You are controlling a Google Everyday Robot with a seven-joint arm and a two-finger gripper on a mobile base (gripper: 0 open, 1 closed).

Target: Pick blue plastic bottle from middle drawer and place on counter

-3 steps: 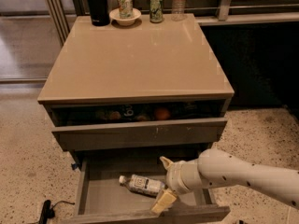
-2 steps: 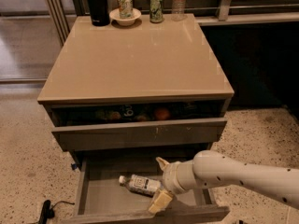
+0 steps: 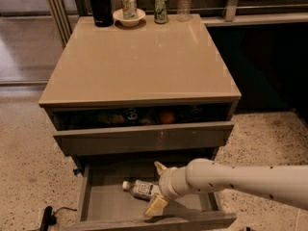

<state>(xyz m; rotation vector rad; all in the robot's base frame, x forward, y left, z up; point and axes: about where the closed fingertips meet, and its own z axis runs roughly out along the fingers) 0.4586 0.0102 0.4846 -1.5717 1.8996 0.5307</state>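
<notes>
Find the blue plastic bottle (image 3: pixel 140 190) low in the frame, just left of centre, lying on its side on the bare grey floor of the pulled-out middle drawer (image 3: pixel 98 203). Note its long axis: nearly left to right across the frame, white cap at the left end, base at the right. Look at that base end for the gripper (image 3: pixel 155 187), on the robot's 1 arm stretched in from the lower right edge. Read its 2 fingers (image 3: pixel 156 207) as spread wide, 1 above the bottle's right end in the frame and 1 below, straddling the bottle and not yet pinching it — cannot tell whether either pad touches the plastic. Judge the line between the fingers as crossing the bottle's length, suiting a squeeze on the body near the base. Expect a closing next, then a lift clear of the upper drawer (image 3: pixel 144 139) and up to the counter (image 3: pixel 139 61) in the upper middle of the frame — keeping away from the black flask (image 3: pixel 101 4) at its top left corner.
</notes>
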